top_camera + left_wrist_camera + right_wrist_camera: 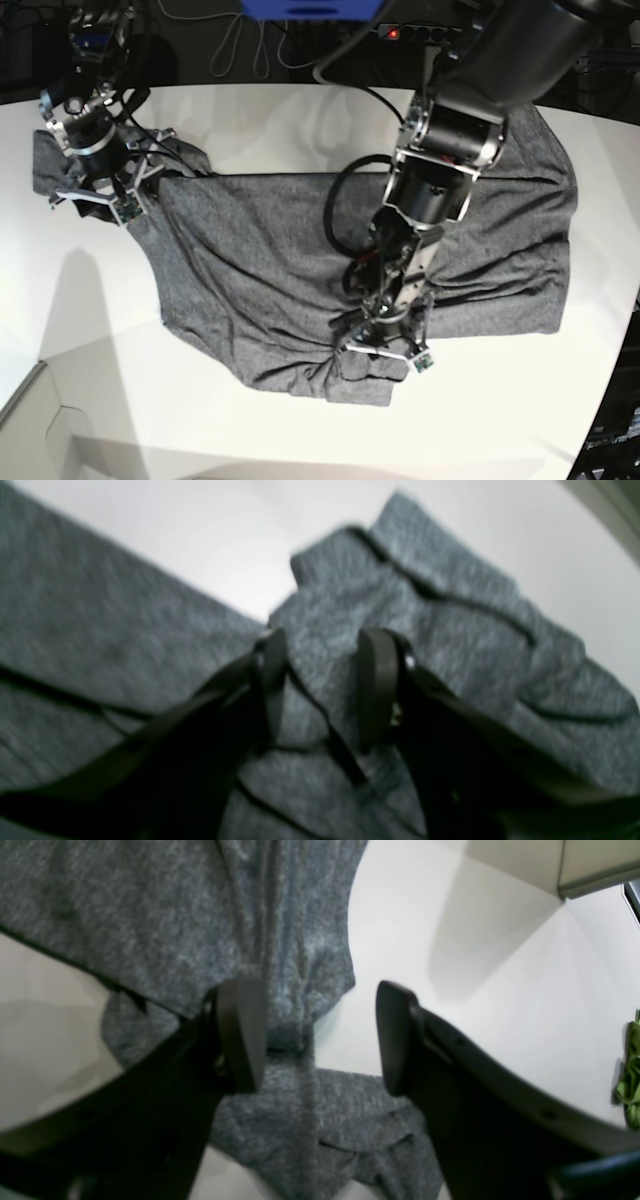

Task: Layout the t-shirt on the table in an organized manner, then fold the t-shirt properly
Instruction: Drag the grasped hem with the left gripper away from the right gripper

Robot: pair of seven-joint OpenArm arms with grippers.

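The dark heather-grey t-shirt (pixel 260 260) lies spread over the white table (pixel 250 110), rumpled at its near hem and bunched at the far left. My left gripper (pixel 383 352) hangs over the bunched near hem. In the left wrist view, which is blurred, this gripper (pixel 325 680) is open, with creased cloth (pixel 440 630) under and between its fingers but not pinched. My right gripper (pixel 100 200) is at the shirt's far-left bunched end. In the right wrist view it (pixel 320 1035) stands open over a ridge of cloth (pixel 290 965), with bare table (pixel 500 990) beside it.
Cables and a blue object (pixel 310 8) lie beyond the table's far edge. The table's curved edge (pixel 625 330) runs down the right. A pale panel (pixel 40 420) sits at the lower left corner. Something green (pixel 632 1075) shows at the right wrist view's edge.
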